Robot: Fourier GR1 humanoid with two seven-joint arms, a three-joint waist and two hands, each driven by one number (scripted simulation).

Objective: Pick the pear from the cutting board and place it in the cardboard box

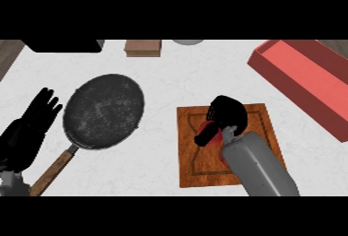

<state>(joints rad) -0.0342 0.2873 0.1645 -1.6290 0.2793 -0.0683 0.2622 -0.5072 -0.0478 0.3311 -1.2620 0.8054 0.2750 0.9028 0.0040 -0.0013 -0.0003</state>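
Observation:
A wooden cutting board [255, 115] lies right of the counter's middle. My right hand [228, 113] is over the board's left half, fingers and thumb curled down round a red pear [213, 137], of which only slivers show under the palm. Whether the pear still touches the board is hidden. The box [306, 80], long, open-topped and reddish, lies slanted at the upper right, apart from the board. My left hand [31, 122] rests open at the left edge, fingers up.
A black frying pan [103, 112] with a wooden handle [53, 169] lies left of the board. Along the far edge sit a black object [62, 45], a small brown block [142, 47] and a grey round thing [188, 41].

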